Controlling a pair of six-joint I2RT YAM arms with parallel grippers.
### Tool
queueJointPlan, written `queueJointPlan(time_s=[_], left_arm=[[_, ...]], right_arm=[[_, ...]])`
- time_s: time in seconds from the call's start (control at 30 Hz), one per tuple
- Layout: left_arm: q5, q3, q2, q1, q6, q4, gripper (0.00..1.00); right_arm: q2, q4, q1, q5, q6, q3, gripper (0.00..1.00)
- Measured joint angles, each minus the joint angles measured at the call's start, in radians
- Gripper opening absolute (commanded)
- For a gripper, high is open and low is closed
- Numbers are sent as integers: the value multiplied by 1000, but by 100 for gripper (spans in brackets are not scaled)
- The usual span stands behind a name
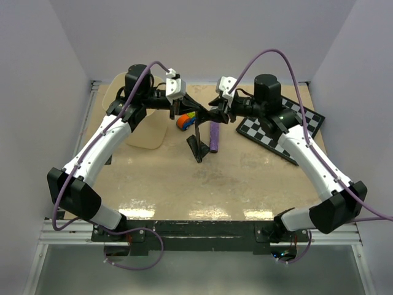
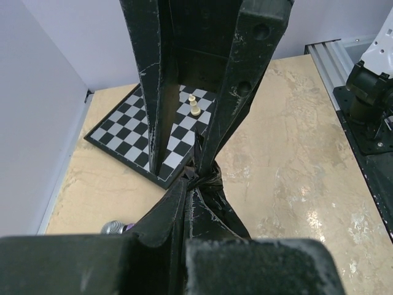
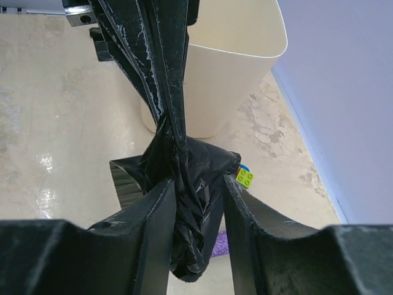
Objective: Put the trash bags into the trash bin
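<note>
Hidden/unclear: in the top view both grippers meet mid-table in one dark knot, so fingers can't be told apart there. The left arm covers much of the trash bin [image 1: 146, 134]; only its near wall and a bit of rim show. In the right wrist view the bin's base is cut off behind the left arm's fingers. A purple cylinder [image 1: 214, 136] lies just beside the bag and shows only as slivers in the wrist views. A multicolour toy [image 1: 184, 120] between bin and bag is too small to identify; a yellow studded brick [image 3: 244, 177] shows near the bin. The chequered board [image 2: 141, 142] is partly blocked by the fingers, w/ one pale chess piece [image 2: 194, 106] standing on it.

The trash bag [image 3: 202, 158] is dark brown-black, glossy and crinkled, bunched into a twisted wad. It is held up by the left gripper above the table [image 1: 245, 184], its tail hanging down to the surface, outside the bin and to the bin's right.

Left gripper [image 2: 191, 183]: fingers clenched tight on a pinch of film. Right gripper [image 3: 198, 187]: fingers part open either side of the wad, not yet closed on it.
</note>
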Motion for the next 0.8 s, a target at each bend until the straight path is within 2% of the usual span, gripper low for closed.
queueJointPlan(time_s=[0.1, 0.3, 0.37, 0.5, 0.53, 0.6, 0.67, 0.73, 0.8], left_arm=[[5, 0, 0, -1, -1, 9, 0], [34, 6, 2, -1, -11, 21, 0], [44, 13, 4, -3, -16, 23, 0], [57, 22, 11, -10, -19, 22, 0], [58, 23, 13, -11, -21, 23, 4], [47, 24, 16, -14, -29, 29, 33], [-8, 22, 16, -15, -63, 63, 58], [-108, -10, -1, -15, -96, 151, 68], [-248, -98, -56, -15, -123, 246, 68]], right_arm=[[5, -5, 1, -12, -19, 0, 45], [26, -12, 13, -44, -35, 0, 42], [34, -4, 14, -51, -29, 0, 33], [59, 19, 15, -86, 2, 3, 5], [67, 25, 15, -98, 12, 6, 0], [82, 39, 15, -121, 42, 9, 0], [93, 56, 10, -130, 91, 9, 0], [97, 95, -5, -133, 185, 5, 0], [87, 167, -37, -84, 322, -16, 0]])
